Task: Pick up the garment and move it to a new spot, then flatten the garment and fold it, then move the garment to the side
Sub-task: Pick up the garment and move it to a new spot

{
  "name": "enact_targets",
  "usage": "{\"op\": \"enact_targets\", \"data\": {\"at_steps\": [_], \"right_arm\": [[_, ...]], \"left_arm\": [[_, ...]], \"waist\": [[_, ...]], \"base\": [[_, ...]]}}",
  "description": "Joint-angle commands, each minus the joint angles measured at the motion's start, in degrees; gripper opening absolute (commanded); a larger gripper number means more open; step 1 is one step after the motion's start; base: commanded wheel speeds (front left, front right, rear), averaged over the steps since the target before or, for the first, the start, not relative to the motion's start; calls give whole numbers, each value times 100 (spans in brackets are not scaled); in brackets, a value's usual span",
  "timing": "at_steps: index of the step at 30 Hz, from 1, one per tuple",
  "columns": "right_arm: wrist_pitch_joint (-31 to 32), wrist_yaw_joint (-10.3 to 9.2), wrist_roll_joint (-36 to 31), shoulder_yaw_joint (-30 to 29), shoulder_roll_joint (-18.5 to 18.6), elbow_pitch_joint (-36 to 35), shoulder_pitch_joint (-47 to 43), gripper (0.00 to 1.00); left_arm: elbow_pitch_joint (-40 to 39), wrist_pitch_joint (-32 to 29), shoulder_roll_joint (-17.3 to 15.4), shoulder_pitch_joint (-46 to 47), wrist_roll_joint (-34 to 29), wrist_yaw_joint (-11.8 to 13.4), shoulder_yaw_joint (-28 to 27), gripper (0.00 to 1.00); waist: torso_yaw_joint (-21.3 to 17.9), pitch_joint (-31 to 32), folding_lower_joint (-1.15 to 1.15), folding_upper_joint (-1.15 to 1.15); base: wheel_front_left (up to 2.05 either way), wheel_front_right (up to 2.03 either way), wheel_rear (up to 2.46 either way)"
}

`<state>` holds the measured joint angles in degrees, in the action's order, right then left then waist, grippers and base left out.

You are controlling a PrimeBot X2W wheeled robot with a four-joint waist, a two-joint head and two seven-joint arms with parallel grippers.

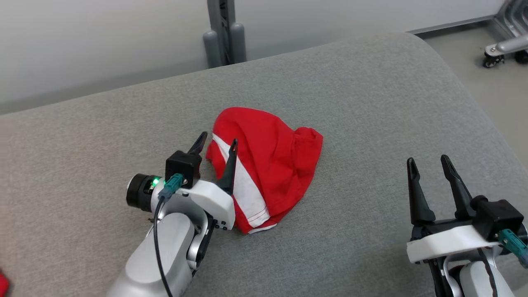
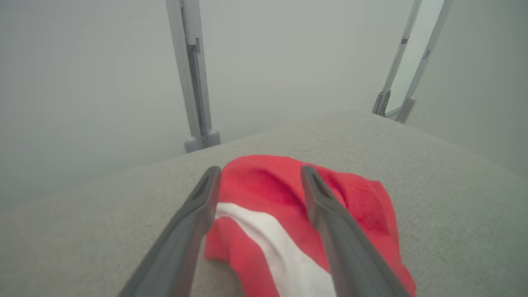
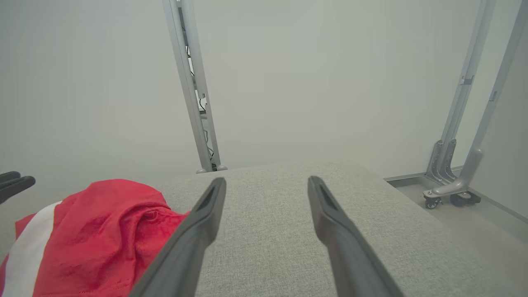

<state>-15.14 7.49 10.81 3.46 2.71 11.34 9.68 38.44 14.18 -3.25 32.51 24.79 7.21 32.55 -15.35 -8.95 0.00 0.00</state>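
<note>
Bare cushion (image 1: 371,103) around garment (image 1: 272,165), post (image 1: 225,37) behind — apart

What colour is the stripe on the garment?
White stripe on the red garment; clearest in the left wrist view.

Soft, even light — wrist views hazy

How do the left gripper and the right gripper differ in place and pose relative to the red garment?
The left gripper straddles an edge of the garment, one finger over its white stripe; the right gripper stands apart over bare grey cushion. The left gripper angles rightward toward the garment; the right gripper points straight up the head view. Both are open, holding nothing.
</note>
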Motion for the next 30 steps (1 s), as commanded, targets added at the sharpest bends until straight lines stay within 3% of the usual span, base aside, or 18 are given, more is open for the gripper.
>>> {"op": "enact_targets", "data": {"at_steps": [1,17,24,30], "right_arm": [[-8,1,-12,-37,34,-17,-94,100],[-8,1,-231,64,37,145,-529,100],[-8,1,-234,145,35,185,-653,100],[-8,1,-197,185,36,242,-817,100]], "left_arm": [[-73,44,-91,-169,-2,62,-71,100],[-2239,101,-811,-2550,-256,586,-900,100],[-2963,102,-616,-3408,-442,710,-1431,100],[-3432,102,-313,-3924,-928,434,-1770,100]], "waist": [[247,165,0,0],[1503,1046,0,0],[1621,1186,0,0],[1679,1219,0,0]], "base": [[0,0,0],[0,0,0],[0,0,0],[0,0,0]]}}
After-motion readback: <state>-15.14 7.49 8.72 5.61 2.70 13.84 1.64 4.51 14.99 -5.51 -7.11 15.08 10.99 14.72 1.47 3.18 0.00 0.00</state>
